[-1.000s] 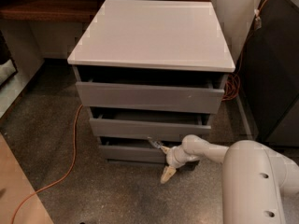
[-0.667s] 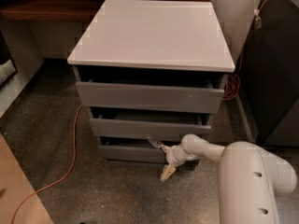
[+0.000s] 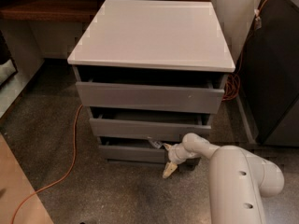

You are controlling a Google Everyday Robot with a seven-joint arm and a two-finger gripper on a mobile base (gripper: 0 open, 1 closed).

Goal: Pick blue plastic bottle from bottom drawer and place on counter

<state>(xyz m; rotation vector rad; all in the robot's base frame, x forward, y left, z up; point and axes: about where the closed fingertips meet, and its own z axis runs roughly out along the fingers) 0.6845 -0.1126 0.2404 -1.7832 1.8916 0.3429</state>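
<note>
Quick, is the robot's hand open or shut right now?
Gripper: open, holding nothing, low down at the front of the bottom drawer.

A: Camera setup?

B: One view. It sits high, on the robot's side, and looks down and forward over its own arm (image 3: 243, 181), which fills the lower right.

A: Facing?

B: Square onto the front of the drawer cabinet (image 3: 149, 97), at medium range with the whole cabinet in frame.

A: Gripper?

B: The gripper (image 3: 168, 164) is low and right of centre, at the bottom drawer (image 3: 131, 152). The counter (image 3: 154, 31) is well above and behind it. The floor (image 3: 46, 125) and orange cable (image 3: 74, 143) are off to its left.
</note>
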